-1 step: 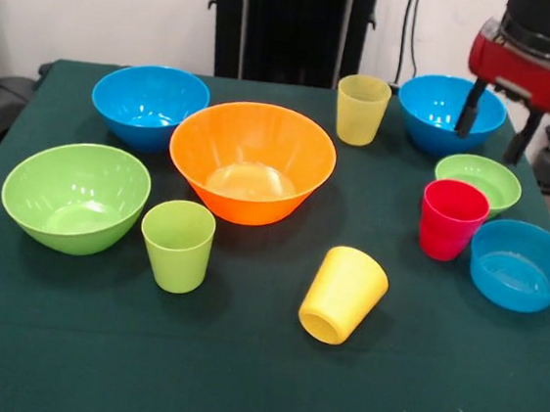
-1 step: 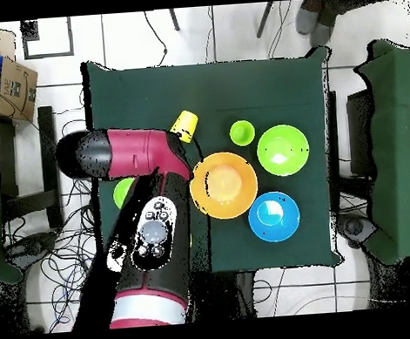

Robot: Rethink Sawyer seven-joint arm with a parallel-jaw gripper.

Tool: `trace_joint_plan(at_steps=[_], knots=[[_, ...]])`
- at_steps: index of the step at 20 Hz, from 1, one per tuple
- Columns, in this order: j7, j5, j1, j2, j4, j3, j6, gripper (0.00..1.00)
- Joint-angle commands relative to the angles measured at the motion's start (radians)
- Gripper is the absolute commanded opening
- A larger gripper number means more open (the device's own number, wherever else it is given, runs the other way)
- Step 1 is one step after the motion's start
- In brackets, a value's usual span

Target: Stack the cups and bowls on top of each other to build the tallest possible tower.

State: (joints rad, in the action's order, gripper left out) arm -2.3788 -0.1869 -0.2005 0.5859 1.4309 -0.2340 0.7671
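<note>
And here we are with nothing stacked yet: every piece sits apart on the green table (image 1: 237, 379), so the tower is still to begin. Our gripper (image 1: 498, 123) hangs at the right rear, its two dark fingers spread with nothing between them, hovering above the gap between the far blue bowl (image 1: 450, 112) and the small green bowl (image 1: 477, 182). We judge we're lining up a first pick on this side, probably one of those two. The big orange bowl (image 1: 251, 161) sits mid-table, mouth up, and it looks like the natural base. To its left we have the other blue bowl (image 1: 149, 104) and the large lime green bowl (image 1: 75, 195); in front stands the lime green cup (image 1: 176, 245), and the bright yellow cup (image 1: 342, 295) lies tipped on its side. The paler yellow cup (image 1: 361, 109) stands behind, the red cup (image 1: 451, 219) is upright just in front of the small green bowl, with the shallow blue bowl (image 1: 523, 266) beside it. To do this well we should straddle one rim wall, not the whole bowl, descend straight, and mind the red cup so close by. From overhead the arm hides this corner, so we trust the front view.
</note>
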Motion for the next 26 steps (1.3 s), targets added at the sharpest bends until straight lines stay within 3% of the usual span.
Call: trace_joint_plan(at_steps=[1,3,9,13,15,26], knots=[[0.048,0.074,-0.016,-0.011,-0.077,0.104,0.191,1.0],[0.032,0.121,-0.043,-0.04,-0.14,0.055,0.23,1.0],[0.01,0.201,-0.065,-0.049,-0.102,-0.029,0.169,1.0],[-0.002,0.218,-0.066,-0.052,-0.076,-0.033,0.116,1.0],[-0.001,0.224,-0.037,-0.059,-0.022,-0.025,0.023,1.0],[0.041,0.298,0.025,-0.101,-0.033,-0.014,-0.05,1.0]])
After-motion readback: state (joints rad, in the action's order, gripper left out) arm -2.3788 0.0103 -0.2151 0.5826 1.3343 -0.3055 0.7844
